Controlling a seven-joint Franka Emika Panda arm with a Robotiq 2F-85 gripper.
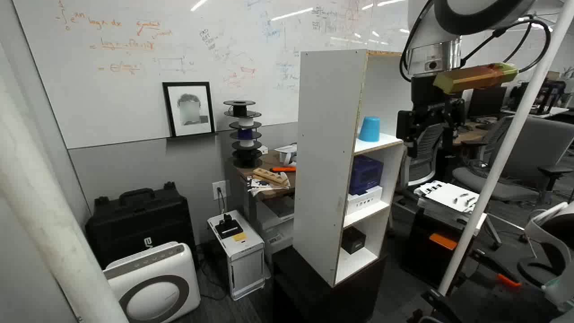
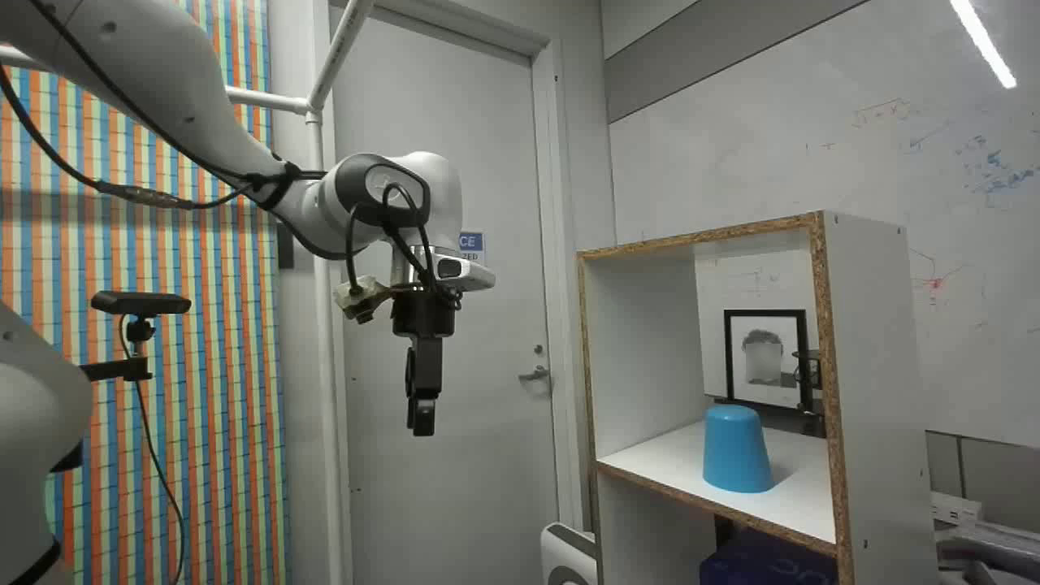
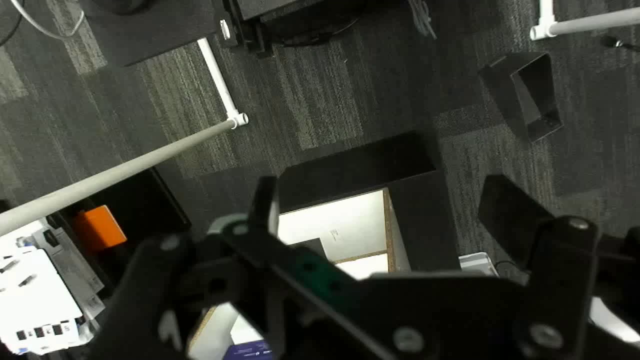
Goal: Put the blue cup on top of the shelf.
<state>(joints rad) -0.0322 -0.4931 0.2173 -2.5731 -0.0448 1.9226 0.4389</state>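
The light blue cup stands upside down in the top compartment of the white shelf. In an exterior view, the cup is right of the compartment's middle, near its open front. The shelf has a flat top panel above that compartment. My gripper points down, apart from the shelf, in front of its open side. It shows dark beside the shelf in an exterior view. In the wrist view, the fingers are wide apart with nothing between them. The shelf's lower part shows below; the cup is out of view there.
Below the cup, a purple box sits on a white box. A small black box is in the lowest compartment. The shelf stands on a black base. A white pole and a desk with stacked spools are nearby.
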